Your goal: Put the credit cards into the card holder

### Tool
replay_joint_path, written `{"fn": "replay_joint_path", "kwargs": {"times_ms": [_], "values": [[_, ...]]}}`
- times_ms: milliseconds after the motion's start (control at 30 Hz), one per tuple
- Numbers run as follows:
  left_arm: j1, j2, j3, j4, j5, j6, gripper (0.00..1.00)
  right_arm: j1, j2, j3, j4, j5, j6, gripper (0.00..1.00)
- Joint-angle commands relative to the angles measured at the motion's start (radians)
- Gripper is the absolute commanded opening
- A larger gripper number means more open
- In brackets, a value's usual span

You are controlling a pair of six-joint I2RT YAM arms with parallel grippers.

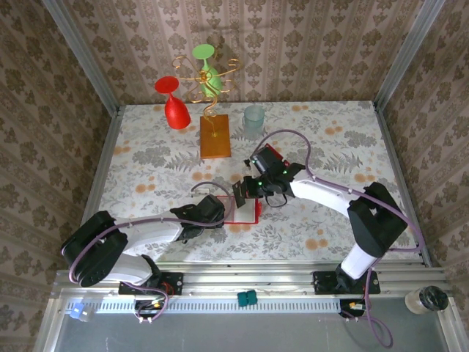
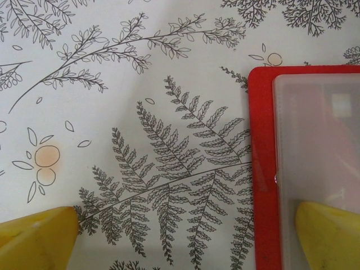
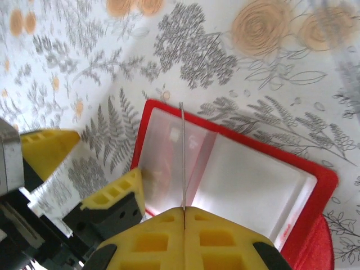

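wallpapered walls [image 1: 293,44] close in a table [image 1: 330,147] spread with a cloth of grey ferns and orange flowers. just toward 6 o'clock from the table's middle lies the card holder [image 1: 243,214], opened flat, its red border framing pale clear pockets.

the left gripper [image 1: 222,210] sits at the holder's 9 o'clock side. in the left wrist view its yellow fingers [image 2: 39,239] stand wide apart: one rests over bare cloth, the other over the clear pocket at the holder's [image 2: 261,169] edge, with nothing between them.

the right gripper [image 1: 246,192] hangs at the holder's 12 o'clock edge. from its own camera the right gripper [image 3: 184,216] has its yellow pads pressed together on a credit card [image 3: 183,157], seen edge-on as a thin pale line. the card stands upright over the holder [image 3: 315,180], near the fold between the two pockets. whether its far edge touches the pocket cannot be told. the left gripper's spread fingers [image 3: 115,194] show at 9 o'clock in that view.

toward 11 o'clock on the table stand an orange wooden block [image 1: 215,136], a red glass [image 1: 176,110] and a green glass [image 1: 209,73] on a wire stand. a clear cup [image 1: 253,117] sits at 12 o'clock.
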Motion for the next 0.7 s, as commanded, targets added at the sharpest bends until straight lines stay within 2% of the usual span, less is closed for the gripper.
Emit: {"fn": "replay_joint_path", "kwargs": {"times_ms": [0, 333, 667], "values": [[-0.001, -0.002, -0.021, -0.022, -0.009, -0.019, 1.0, -0.016, -0.014, -0.076, 0.13, -0.016, 0.096, 0.0], [-0.002, -0.01, -0.03, -0.024, -0.014, -0.028, 1.0, -0.018, -0.055, -0.288, 0.488, -0.03, 0.209, 0.0], [-0.004, -0.008, -0.042, -0.019, -0.016, -0.036, 1.0, -0.005, -0.02, -0.389, 0.715, -0.014, 0.298, 0.0]]}}
